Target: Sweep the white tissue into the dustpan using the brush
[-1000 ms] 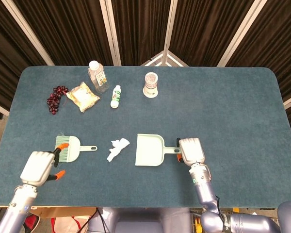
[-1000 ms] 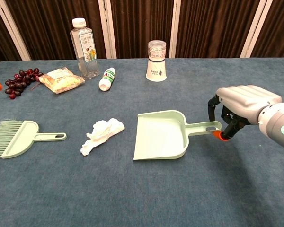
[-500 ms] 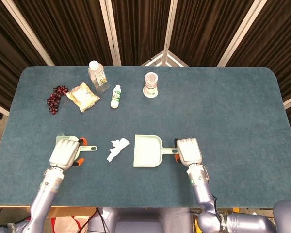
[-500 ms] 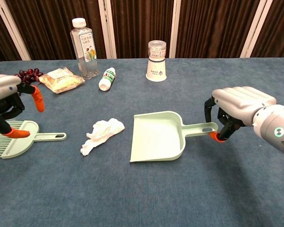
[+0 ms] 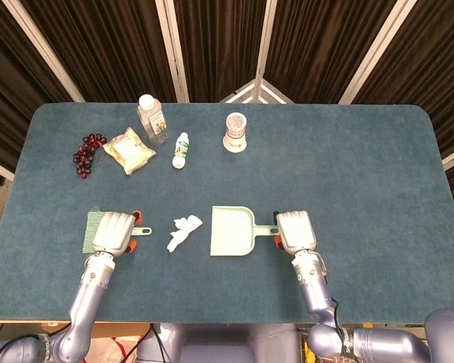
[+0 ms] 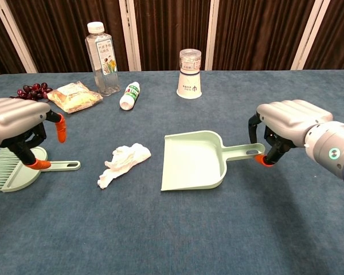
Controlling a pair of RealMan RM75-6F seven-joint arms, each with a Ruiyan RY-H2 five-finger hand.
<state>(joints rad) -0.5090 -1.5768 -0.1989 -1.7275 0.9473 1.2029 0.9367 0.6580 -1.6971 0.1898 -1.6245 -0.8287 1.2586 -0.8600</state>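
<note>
Crumpled white tissue (image 6: 124,163) lay unswept just left of the pale green plastic dustpan (image 6: 195,161), whose handle my right hand (image 6: 286,129) pinched, while my left hand (image 6: 20,126) hovered, fingers apart, over the matching green brush (image 6: 14,171), not yet gripped.

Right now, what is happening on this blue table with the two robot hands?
The robot is getting ready to sweep. Its right hand grips the handle end of the pale green plastic dustpan, whose open mouth faces the crumpled white tissue. Its left hand is over the pale green hand brush, one fingertip touching its handle, but it has not clearly gripped it. The tissue lies untouched on the blue table between brush and dustpan. No sweeping has begun.
</note>
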